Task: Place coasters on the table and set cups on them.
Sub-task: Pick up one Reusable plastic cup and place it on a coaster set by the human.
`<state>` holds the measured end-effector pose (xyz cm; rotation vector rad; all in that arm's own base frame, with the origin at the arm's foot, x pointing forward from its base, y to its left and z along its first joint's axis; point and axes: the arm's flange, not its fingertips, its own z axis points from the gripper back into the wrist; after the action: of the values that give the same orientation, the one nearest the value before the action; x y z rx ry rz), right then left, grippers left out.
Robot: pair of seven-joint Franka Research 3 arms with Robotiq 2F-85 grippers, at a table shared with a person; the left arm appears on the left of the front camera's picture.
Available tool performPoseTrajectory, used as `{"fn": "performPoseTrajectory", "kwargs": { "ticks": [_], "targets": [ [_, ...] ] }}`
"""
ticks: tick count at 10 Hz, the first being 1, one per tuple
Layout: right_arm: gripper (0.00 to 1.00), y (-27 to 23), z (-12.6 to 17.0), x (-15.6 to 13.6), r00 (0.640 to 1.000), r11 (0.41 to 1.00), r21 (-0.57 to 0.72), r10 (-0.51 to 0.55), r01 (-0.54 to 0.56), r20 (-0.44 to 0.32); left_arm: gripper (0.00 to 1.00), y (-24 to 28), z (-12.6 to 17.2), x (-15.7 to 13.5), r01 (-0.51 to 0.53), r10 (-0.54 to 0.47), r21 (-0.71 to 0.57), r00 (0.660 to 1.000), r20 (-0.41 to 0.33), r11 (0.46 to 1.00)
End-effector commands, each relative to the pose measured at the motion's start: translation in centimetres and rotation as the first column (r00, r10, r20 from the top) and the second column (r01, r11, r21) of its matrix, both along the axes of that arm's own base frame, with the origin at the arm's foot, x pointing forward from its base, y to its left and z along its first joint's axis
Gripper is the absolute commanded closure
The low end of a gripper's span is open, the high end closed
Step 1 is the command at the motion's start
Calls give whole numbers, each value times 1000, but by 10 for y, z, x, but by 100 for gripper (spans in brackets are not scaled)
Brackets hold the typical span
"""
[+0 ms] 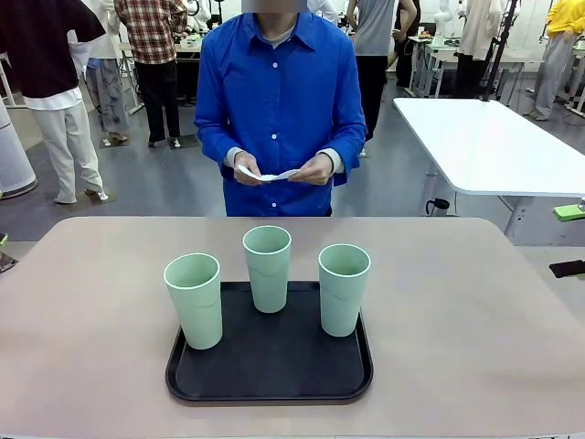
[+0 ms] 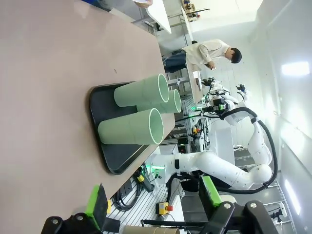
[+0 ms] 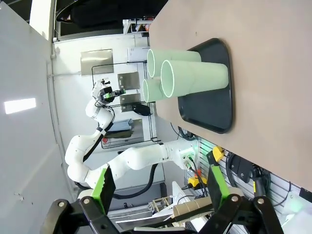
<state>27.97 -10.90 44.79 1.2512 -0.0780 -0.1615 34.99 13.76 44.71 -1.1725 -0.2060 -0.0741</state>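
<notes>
Three pale mint-green cups point(image 1: 194, 297) point(image 1: 268, 265) point(image 1: 344, 288) stand upright on a black tray point(image 1: 274, 370) in the middle of the beige-pink table point(image 1: 91, 311). Across the table, a person in a blue shirt holds thin white coasters point(image 1: 270, 174) in both hands at waist height, above the far edge. My left gripper point(image 2: 153, 200) is open and empty, off the table's side, looking across at the cups point(image 2: 131, 129) and tray point(image 2: 109, 151). From the opposite side, my right gripper point(image 3: 161, 187) is also open and empty, facing the cups point(image 3: 195, 78) and tray point(image 3: 214, 112).
A white table point(image 1: 494, 146) stands behind at the right. A black fingertip of my right gripper hovers at the beige table's right edge. Other people stand in the background. Bare tabletop surrounds the tray on all sides.
</notes>
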Motion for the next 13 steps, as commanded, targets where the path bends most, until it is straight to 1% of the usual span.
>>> {"fn": "performPoseTrajectory", "kwargs": {
  "ticks": [1,13],
  "targets": [
    [0,-2,0,0,1000,1000,-2,-9,9,2,0,1,0,-1,0,0,-6,1000,3,1000],
    [0,-2,0,0,1000,1000,-2,-9,9,2,0,1,0,-1,0,0,-6,1000,3,1000]
  ]
}}
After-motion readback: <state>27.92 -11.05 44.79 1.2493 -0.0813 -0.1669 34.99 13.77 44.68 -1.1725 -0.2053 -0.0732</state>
